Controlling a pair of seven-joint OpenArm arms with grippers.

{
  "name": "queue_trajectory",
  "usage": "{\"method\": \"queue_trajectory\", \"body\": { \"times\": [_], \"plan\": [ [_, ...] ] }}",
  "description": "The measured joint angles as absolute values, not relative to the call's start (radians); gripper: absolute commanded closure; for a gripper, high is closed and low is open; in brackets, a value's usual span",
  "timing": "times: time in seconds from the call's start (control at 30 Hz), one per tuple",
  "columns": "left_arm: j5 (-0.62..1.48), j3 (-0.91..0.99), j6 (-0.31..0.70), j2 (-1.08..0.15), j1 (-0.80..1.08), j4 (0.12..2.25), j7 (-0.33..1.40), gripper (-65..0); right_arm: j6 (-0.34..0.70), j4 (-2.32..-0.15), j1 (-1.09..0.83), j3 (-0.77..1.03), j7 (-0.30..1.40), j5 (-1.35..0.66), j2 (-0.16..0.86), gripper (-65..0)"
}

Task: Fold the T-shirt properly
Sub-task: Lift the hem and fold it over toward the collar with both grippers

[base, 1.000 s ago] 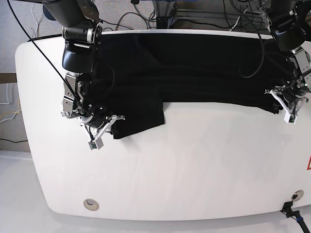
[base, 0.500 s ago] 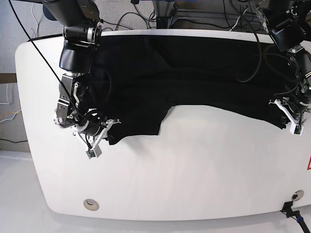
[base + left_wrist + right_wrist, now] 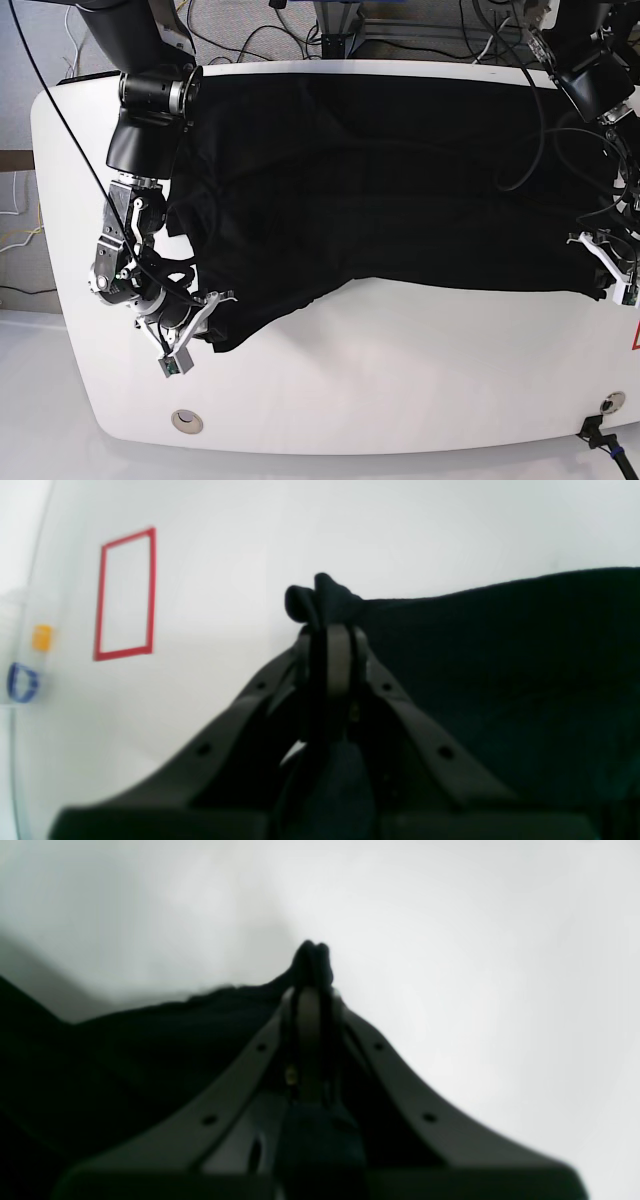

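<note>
The black T-shirt [image 3: 380, 180] lies spread over the back half of the white table [image 3: 400, 380], plain side up. On the right of the base view my left gripper [image 3: 606, 272] pinches the shirt's front edge at its right corner. The left wrist view shows that gripper [image 3: 331, 632] shut, with a bunch of black cloth [image 3: 320, 597] sticking out past the tips. Over on the left, my right gripper [image 3: 207, 318] grips the shirt's front left corner. In the right wrist view that gripper [image 3: 311, 990] is shut on a fold of the T-shirt [image 3: 125, 1055].
A red tape rectangle [image 3: 125, 595] marks the table beyond the left gripper. A round metal fitting [image 3: 187, 421] sits near the front left edge, and a red mark [image 3: 634, 340] and a cable plug [image 3: 606, 404] at the right edge. Cables [image 3: 300, 40] run behind the table.
The left gripper has closed on the shirt's edge. Both grippers have moved toward the table's front, dragging the front edge of the shirt with them, so the cloth reaches further forward.
</note>
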State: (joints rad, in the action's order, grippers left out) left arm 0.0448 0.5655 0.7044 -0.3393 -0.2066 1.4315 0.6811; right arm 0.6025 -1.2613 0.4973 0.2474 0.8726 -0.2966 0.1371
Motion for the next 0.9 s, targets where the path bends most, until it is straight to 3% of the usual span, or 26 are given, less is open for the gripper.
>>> {"method": "queue_trajectory", "body": {
  "times": [0.63, 0.9],
  "plan": [
    [0.044, 0.563, 0.707, -0.359, -0.308, 1.436, 0.681, 0.0, 0.602, -1.268, 0.598, 0.247, 0.872, -0.305, 0.174, 0.0],
    [0.041, 0.564, 0.708, -0.361, -0.294, 1.451, 0.685, 0.0, 0.599, -1.365, 0.545, 0.255, 1.034, -0.315, 0.174, 0.0]
  ]
}}
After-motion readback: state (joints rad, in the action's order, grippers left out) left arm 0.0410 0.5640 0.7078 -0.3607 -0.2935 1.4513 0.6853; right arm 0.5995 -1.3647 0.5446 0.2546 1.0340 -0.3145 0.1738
